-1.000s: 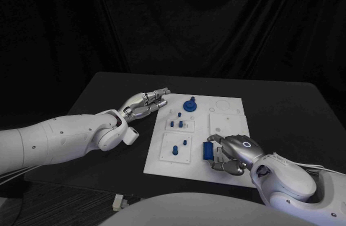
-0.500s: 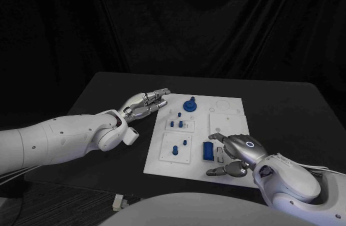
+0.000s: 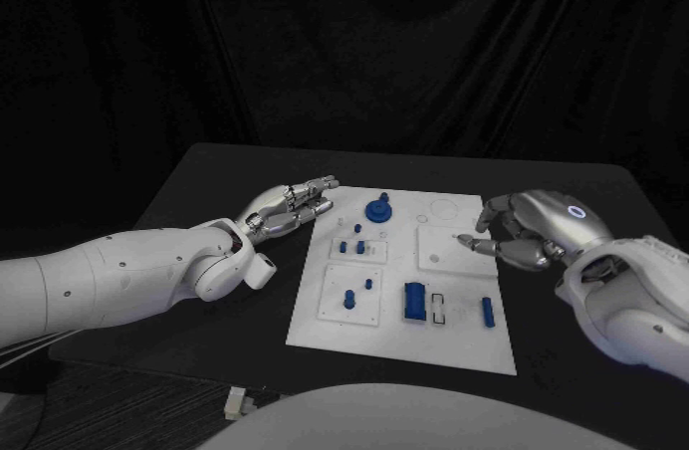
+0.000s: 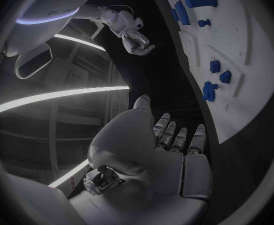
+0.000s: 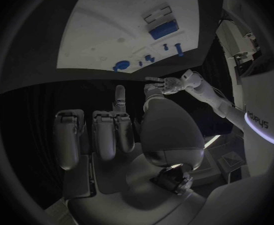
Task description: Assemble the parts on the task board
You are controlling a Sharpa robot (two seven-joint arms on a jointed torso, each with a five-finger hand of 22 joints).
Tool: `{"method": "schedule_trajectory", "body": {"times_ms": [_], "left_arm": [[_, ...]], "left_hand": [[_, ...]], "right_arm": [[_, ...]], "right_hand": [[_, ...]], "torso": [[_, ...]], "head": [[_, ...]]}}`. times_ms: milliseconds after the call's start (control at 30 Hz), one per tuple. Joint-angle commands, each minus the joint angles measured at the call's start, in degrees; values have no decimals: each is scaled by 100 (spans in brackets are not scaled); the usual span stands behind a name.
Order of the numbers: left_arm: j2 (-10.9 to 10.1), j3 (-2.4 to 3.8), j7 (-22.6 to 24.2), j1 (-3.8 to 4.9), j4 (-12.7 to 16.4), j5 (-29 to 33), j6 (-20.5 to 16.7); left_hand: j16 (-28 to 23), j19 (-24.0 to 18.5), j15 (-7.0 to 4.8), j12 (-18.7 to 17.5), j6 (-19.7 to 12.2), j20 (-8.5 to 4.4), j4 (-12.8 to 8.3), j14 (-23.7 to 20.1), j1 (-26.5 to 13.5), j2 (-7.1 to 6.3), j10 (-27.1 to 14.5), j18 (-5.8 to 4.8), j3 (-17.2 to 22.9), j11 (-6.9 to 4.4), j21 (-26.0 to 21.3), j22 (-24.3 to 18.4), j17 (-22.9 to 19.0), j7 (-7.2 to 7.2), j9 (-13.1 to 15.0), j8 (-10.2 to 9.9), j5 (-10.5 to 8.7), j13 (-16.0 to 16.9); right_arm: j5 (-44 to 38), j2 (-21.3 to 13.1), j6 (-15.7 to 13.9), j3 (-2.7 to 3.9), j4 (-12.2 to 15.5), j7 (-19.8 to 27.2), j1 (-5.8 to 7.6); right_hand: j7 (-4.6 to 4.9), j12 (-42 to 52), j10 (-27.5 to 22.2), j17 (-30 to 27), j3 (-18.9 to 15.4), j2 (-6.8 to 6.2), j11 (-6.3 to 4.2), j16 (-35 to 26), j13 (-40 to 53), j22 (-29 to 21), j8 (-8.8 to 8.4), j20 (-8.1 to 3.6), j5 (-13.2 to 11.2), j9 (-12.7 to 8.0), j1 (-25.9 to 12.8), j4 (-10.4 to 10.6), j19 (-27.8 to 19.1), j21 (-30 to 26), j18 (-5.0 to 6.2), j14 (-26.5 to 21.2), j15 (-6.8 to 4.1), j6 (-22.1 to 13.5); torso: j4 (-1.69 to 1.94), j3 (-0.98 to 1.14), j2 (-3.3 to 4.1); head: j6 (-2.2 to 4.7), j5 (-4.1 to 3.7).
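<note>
The fingers (image 3: 486, 239) of the right hand (image 3: 535, 229) are loosely curled with nothing between them, one tip reaching out over the right side of the task board (image 3: 452, 338); whether that tip touches the plate cannot be told. In the right wrist view the same fingers (image 5: 106, 135) lie side by side, bent forward, and hold nothing. The left hand (image 3: 289, 207) is held above the bench (image 3: 201, 186) just beside the board's far left corner, its fingers (image 3: 319, 184) stretched flat and close together, empty; the left wrist view shows them (image 4: 174, 137) pointing along the dark surface beside the board's edge.

The white task board lies in the middle of the black bench. On it, a round blue part with a knob (image 3: 377, 210) stands near the far edge, with a small blue peg (image 3: 383, 194) just beyond it. Below that, small blue pieces (image 3: 354, 245) sit in a raised oblong panel. Nearer the robot, another panel carries two small blue pegs (image 3: 357, 291). A larger blue block (image 3: 415, 302) lies in the near middle of the board, beside a small rectangular outline, and a slim blue bar (image 3: 487, 312) lies to its right, apart from it.
</note>
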Motion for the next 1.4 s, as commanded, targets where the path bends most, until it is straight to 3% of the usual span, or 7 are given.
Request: {"method": "schedule_trajectory", "body": {"times_ms": [33, 300, 467, 533, 700, 967, 1400], "left_arm": [[22, 6, 705, -6, 5, 8, 2], [32, 6, 693, -6, 5, 8, 1], [50, 6, 689, -6, -4, 8, 10], [61, 6, 688, -6, -9, 8, 16], [76, 6, 687, -6, -18, 8, 27], [79, 6, 684, -7, -22, 8, 32], [76, 6, 683, -8, -17, 8, 32]], "left_hand": [[-21, -21, -18, 24, 15, 21, 4, -2, 28, 10, -4, 92, 38, 53, 30, 4, -5, 43, 6, 13, 33, 7], [-21, -21, -22, 31, 23, 20, 4, -2, 29, 11, -2, 92, 39, 53, 30, 4, -5, 45, 7, 15, 34, 8], [-21, -20, -24, 31, 24, 19, 3, -2, 31, 11, -2, 92, 39, 54, 31, 5, -5, 46, 7, 15, 35, 9], [-21, -20, -24, 31, 24, 19, 3, -2, 31, 11, -2, 92, 39, 54, 31, 5, -5, 46, 7, 15, 35, 9], [-21, -20, -26, 34, 25, 19, 2, -2, 33, 13, -1, 92, 41, 55, 31, 5, -5, 47, 8, 16, 38, 9], [-21, -20, -26, 34, 25, 19, 2, -2, 33, 13, -1, 92, 41, 55, 31, 5, -5, 47, 8, 16, 38, 9], [-21, -20, -25, 38, 25, 20, -1, -2, 43, 18, 2, 92, 47, 63, 31, 5, -5, 50, 8, 16, 43, 10]], "right_arm": [[1217, -21, 1441, -11, -180, -706, 226], [2023, 216, 2488, -12, -700, -931, 448], [2002, 353, 2803, -13, -862, -974, 472], [1993, 400, 2915, -13, -902, -986, 472], [1994, 477, 3006, -13, -968, -1003, 429], [2015, 550, 3089, -13, -1008, -1019, 274], [2020, 576, 3177, -13, -1003, -1032, 40]], "right_hand": [[-61, 19, 596, 1510, -62, -54, -73, 16, 1506, 1461, -256, -75, -241, 42, 17, 3, 530, -69, -51, 600, -72, 353], [-265, 19, 596, 1510, -82, 111, -254, 16, 1506, 1427, -554, -201, 105, 215, 137, -31, 476, -155, -25, 600, -218, 1193], [-322, 19, 596, 1510, -100, 135, -304, 16, 1506, 1415, -563, -247, 59, 356, 205, -40, 458, -183, -16, 600, -267, 1360], [-370, 19, 596, 1510, -120, 180, -352, 16, 1506, 1412, -592, -293, -168, 505, 223, -29, 452, -192, -14, 600, -314, 1506], [-369, 19, 596, 1510, 139, 111, -359, 16, 1506, 1409, -879, -327, -887, 667, 256, -15, 448, -199, -12, 600, -335, 1562], [-344, 19, 596, 1510, 258, 97, -338, 16, 1506, 1415, -1062, -322, -927, 682, 300, -17, 457, -184, -17, 600, -327, 1556], [-250, 19, 596, 1510, 409, 76, -253, 16, 1506, 1404, -1649, -262, -1391, 565, 237, -23, 442, -212, -9, 600, -260, 1627]], "torso": [[3, -1, -1], [16, 1, -4], [15, -4, -7], [10, -5, -1], [-1, 0, 8], [2, -2, 2], [-3, -2, 3]], "head": [[0, -32], [0, -56], [0, -92], [0, -95], [0, -91], [0, -102], [0, -107]]}}
